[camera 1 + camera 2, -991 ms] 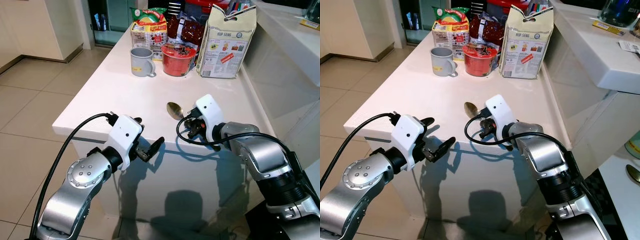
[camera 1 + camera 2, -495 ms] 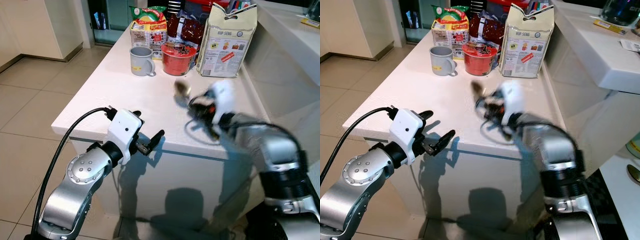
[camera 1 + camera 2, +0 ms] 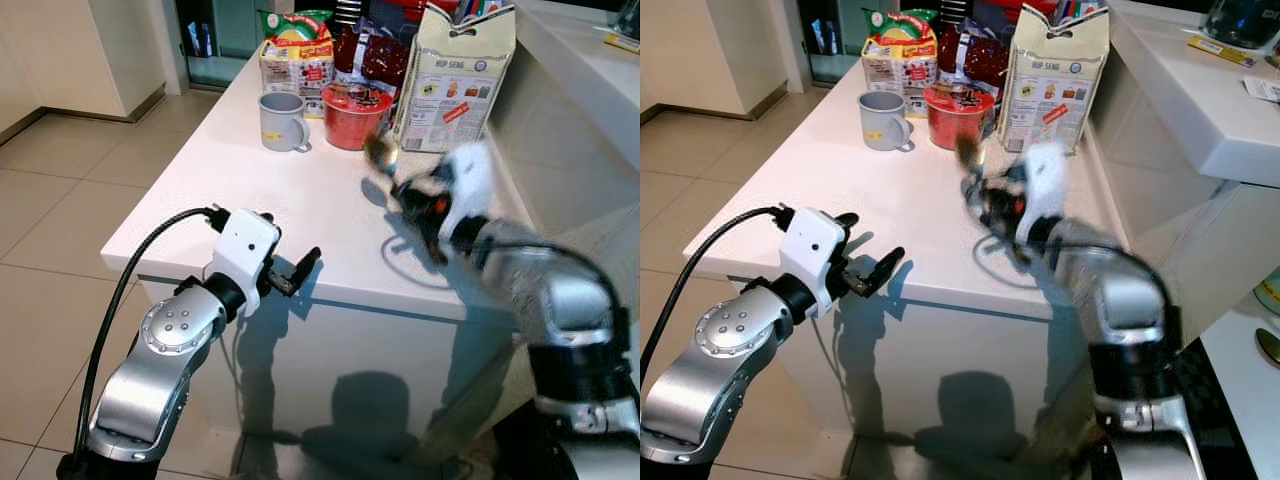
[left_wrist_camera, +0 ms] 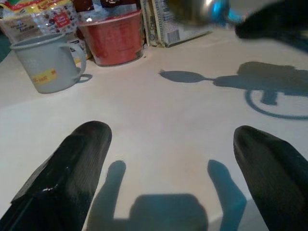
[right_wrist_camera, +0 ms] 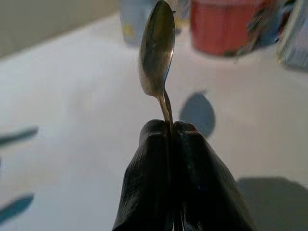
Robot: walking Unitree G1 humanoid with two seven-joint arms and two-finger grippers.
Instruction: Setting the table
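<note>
Spoon first: we see a silver metal spoon (image 5: 158, 53) clenched by its thin handle between the two black fingers of the right gripper (image 5: 169, 144), which are pressed together around it. The spoon is lifted clear of the white countertop (image 3: 250, 190), its bowl raised above the surface and casting a small shadow there. In the head views the right arm is blurred, with the spoon's bowl (image 3: 381, 152) held in the air just in front of the red round tub with a printed lid (image 3: 356, 116).

Taking that red tub as our landmark, a grey mug with a yellow label (image 3: 282, 122) stands just beside it on the robot's left, its handle turned toward the tub. A tall cream paper bag with printed labels (image 3: 455, 75) stands upright on the tub's other side, nearly touching it. Behind the tub, at the far end of the countertop, lie a colourful packet of snacks (image 3: 296, 50) and a dark red patterned bag (image 3: 366, 56).

The left gripper (image 3: 283, 271) hovers at the countertop's near edge, well apart from the tub, its fingers (image 4: 79, 159) spread wide with nothing between them.
</note>
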